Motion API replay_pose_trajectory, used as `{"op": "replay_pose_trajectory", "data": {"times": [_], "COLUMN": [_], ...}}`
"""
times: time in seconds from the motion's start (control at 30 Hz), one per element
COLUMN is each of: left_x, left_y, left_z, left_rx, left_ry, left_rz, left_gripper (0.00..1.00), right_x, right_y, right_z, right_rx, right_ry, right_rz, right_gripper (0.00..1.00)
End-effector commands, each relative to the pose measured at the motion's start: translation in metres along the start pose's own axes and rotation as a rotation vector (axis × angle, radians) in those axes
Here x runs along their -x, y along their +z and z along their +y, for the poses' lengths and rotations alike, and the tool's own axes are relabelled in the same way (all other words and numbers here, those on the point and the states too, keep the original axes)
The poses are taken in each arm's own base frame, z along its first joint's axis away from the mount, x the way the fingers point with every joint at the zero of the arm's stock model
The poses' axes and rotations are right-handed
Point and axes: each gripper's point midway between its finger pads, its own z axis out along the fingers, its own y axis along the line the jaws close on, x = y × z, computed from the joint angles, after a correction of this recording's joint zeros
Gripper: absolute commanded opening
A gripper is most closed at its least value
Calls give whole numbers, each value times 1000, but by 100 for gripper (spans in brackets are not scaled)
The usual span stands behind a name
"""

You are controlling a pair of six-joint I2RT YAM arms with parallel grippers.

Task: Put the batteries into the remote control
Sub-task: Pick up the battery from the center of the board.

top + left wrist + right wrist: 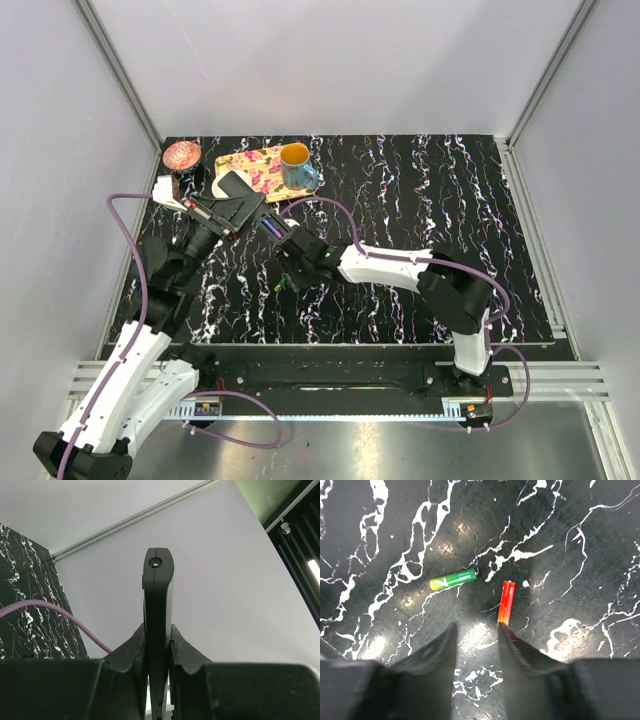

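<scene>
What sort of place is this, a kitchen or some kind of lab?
Probably a lab test bench for robots: a left arm and a right arm bolted at a black marbled table, plain white panels walling it in, and props such as a mug and loose batteries.

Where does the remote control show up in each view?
Top external: remote control left of centre, clamped in the left end effector.
Left wrist: centre of frame, seen edge-on in that grip.
Right wrist: not in it.
Shared landmark: the black marbled tabletop, visible in all three.
</scene>
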Motion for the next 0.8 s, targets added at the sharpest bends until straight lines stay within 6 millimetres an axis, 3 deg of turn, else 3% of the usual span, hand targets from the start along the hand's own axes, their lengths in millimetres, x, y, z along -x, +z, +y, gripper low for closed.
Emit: {"op": "replay_pose_trajectory", "data": {"times": [0.0,0.07,0.33,0.57,0.77], "left_x": [4,4,3,3,3], "left_y": [-2,-2,-2,-1,-1], "left_z": [-5,-5,-2,0,2], "left_rx": [-24,-25,-19,-15,-10], "left_ry": [20,19,17,18,16], "left_rz": [-21,-23,-22,-21,-23], "left_gripper": [0,0,0,0,0], "right_x": [10,8,-3,6,-3], "right_y": [6,10,24,21,28], "right_z": [5,4,-6,-9,-15], "right_rx": [14,5,-52,-75,-105], "right_ry": [19,24,28,29,34], "right_rz": [0,7,39,3,29], "right_gripper": [35,31,53,54,47]}}
